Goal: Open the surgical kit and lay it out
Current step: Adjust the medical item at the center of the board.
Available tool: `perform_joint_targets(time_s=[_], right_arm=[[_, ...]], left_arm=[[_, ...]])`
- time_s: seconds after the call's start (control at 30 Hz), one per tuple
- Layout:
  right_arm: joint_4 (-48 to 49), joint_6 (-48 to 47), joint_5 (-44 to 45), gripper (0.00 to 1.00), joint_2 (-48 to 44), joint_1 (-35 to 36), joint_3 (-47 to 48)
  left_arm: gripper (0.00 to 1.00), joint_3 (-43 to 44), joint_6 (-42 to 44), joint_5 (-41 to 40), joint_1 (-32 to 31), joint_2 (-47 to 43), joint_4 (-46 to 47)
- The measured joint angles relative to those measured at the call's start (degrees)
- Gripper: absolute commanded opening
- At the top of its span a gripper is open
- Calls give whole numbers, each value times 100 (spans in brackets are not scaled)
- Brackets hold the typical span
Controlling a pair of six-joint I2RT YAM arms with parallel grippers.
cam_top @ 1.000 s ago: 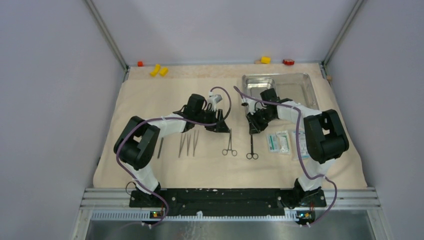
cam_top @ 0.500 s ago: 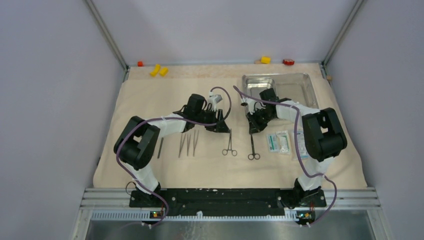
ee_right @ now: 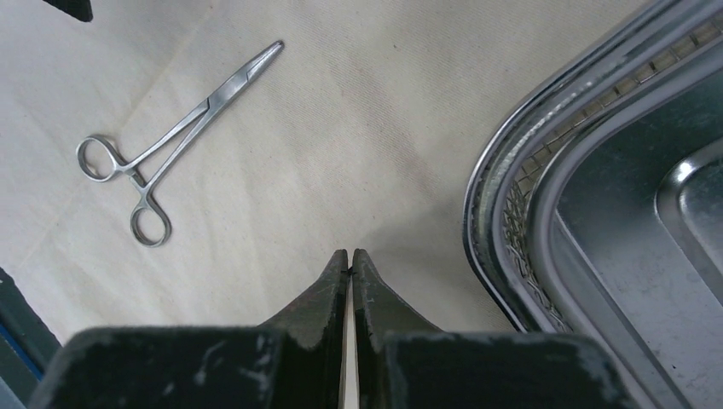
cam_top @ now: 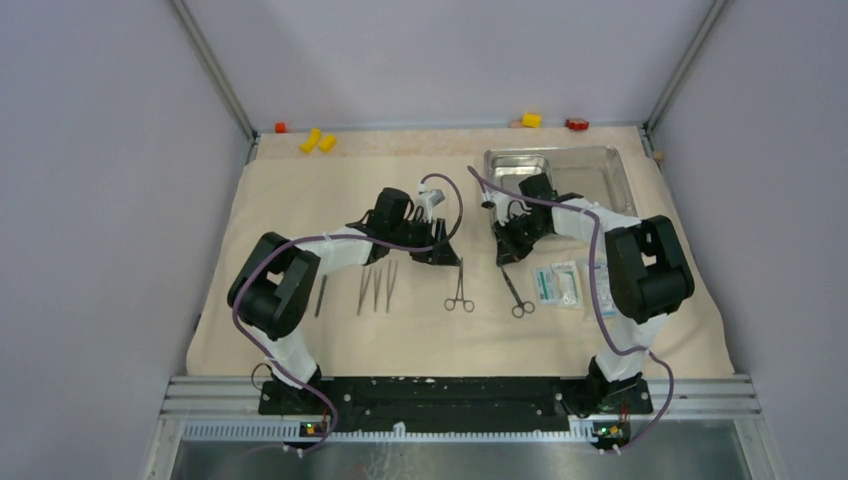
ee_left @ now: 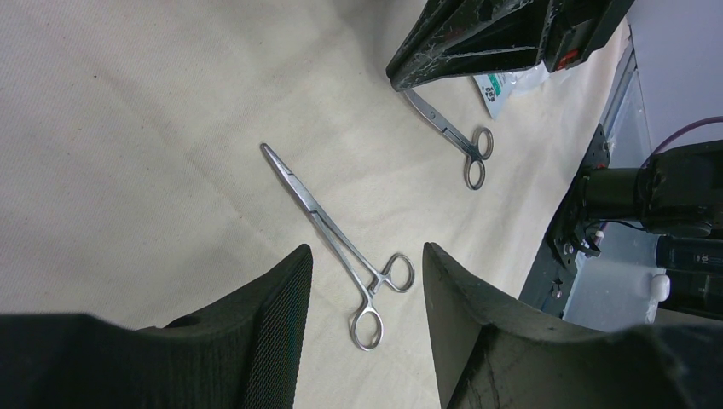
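The beige cloth wrap point(cam_top: 300, 200) lies open & flat on the tabletop point(cam_top: 450, 131), w/ the kit's things spread on it. The steel tray point(cam_top: 610, 165) sits at 1 o'clock from the cloth's middle, by the far edge.

The small things lie in a row near the middle. The tweezers point(cam_top: 377, 285) are on the 9 o'clock end. Next come the forceps point(cam_top: 459, 287), then the scissors point(cam_top: 513, 292). The packets point(cam_top: 558, 283) are on the 3 o'clock end, just beside the scissors' rings.

The L tool point(cam_top: 442, 252) hangs at 12 o'clock of the forceps, over their tip end. Its fingers are wide apart & hold nothing. In the L wrist view the forceps point(ee_left: 337, 234) lie flat on the cloth, w/ the rings toward 5 o'clock.

The R tool point(cam_top: 505, 258) is low, at 7 o'clock of the tray. Its fingers are pressed together w/ only a thin slit, clamped on the thin tip of the scissors. The scissors are tilted, rings toward 5 o'clock, & the ring end rests on the cloth. In the R wrist view the tray's rim point(ee_right: 511, 179) is at 3 o'clock of the fingers, near but not touching.

Small yellow blocks point(cam_top: 318, 141) sit at 11 o'clock by the far wall, well apart from the kit.
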Motion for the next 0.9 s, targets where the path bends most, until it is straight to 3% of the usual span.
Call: perform_joint_targets(time_s=[0.53,0.9], right_arm=[[678,1447,-232,0,-2,0,9],[1886,3174,-555,0,-44,35,-804]], left_arm=[[56,0,31,-116,146,0,-9],[56,203,380,-369,435,90,-251]])
